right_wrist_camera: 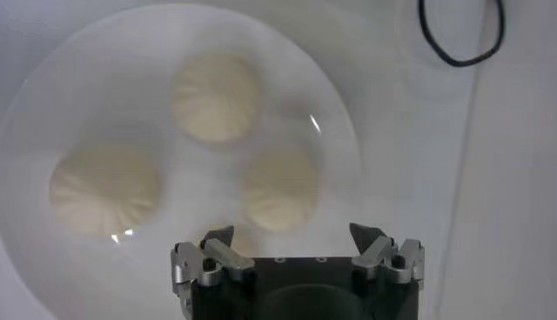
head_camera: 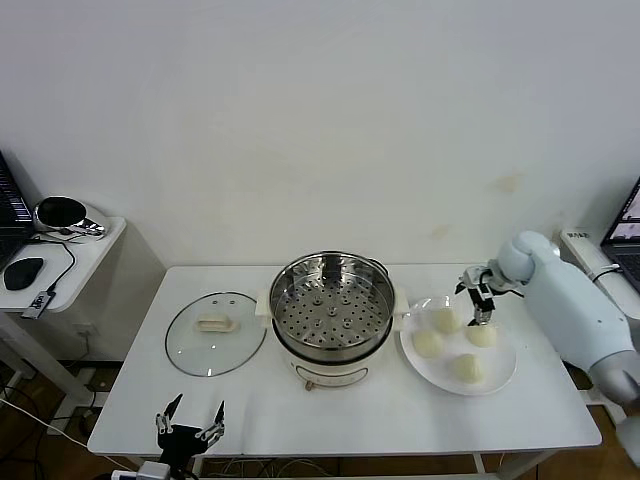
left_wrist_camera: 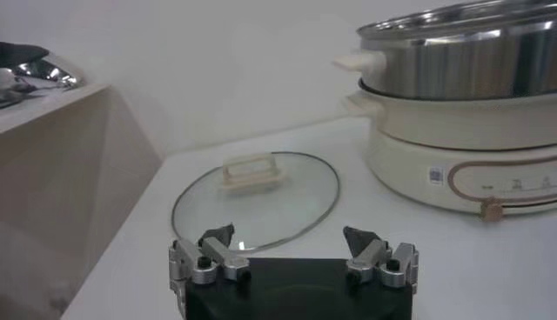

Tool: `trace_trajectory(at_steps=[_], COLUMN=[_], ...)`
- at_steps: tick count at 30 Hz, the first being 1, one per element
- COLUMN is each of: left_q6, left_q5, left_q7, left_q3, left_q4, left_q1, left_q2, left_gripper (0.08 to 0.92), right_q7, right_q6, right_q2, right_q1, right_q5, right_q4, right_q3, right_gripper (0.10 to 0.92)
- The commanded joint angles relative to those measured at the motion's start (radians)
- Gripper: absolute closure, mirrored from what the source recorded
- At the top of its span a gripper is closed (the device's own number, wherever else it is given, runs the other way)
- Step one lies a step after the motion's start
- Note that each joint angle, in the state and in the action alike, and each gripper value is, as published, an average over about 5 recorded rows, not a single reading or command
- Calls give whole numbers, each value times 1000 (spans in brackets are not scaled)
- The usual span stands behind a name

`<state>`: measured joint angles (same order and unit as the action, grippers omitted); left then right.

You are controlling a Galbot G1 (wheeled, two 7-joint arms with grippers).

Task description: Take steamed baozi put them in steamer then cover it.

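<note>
The steamer [head_camera: 331, 314] stands mid-table, uncovered, its perforated tray bare; it also shows in the left wrist view [left_wrist_camera: 461, 96]. The glass cover [head_camera: 215, 332] lies flat on the table to its left, handle up, and shows in the left wrist view [left_wrist_camera: 255, 198]. Four baozi [head_camera: 446, 319] [head_camera: 481, 334] [head_camera: 427, 343] [head_camera: 467, 367] sit on a white plate [head_camera: 505, 372] to the steamer's right. My right gripper [head_camera: 480, 302] hovers open and empty over the plate's far side; in its wrist view [right_wrist_camera: 291, 235] three baozi [right_wrist_camera: 215, 96] [right_wrist_camera: 104, 190] [right_wrist_camera: 278, 184] show fully. My left gripper [head_camera: 190, 425] [left_wrist_camera: 291, 239] is open and empty at the table's front edge.
A low side table [head_camera: 70, 250] with a mouse and a shiny object stands at the far left. A laptop [head_camera: 628, 225] sits at the right edge. A black cable [right_wrist_camera: 461, 35] lies beyond the plate. The wall runs close behind the table.
</note>
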<state>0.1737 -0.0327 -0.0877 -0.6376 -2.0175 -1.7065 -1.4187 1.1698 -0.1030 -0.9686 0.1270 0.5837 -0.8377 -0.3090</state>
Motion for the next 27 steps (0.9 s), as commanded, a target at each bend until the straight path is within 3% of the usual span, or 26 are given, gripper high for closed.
trace_trajectory(at_steps=[1,27], left_q6=[0,-1], left_q5=[1,0], left_q7=[-1,-5], left_q3=[0,8], left_q4=[2,12], left_q1=[-2,0], left_q2=[0,-1], left_gripper=[177,177], right_q7=[-12,-45], right_q6=[4,21], right_q2=[-57,-107], right_q1=[-3,-4], right_q5=[20,48], right_q4=[67,173], right_q3=[-7,38], right_gripper=[203,204])
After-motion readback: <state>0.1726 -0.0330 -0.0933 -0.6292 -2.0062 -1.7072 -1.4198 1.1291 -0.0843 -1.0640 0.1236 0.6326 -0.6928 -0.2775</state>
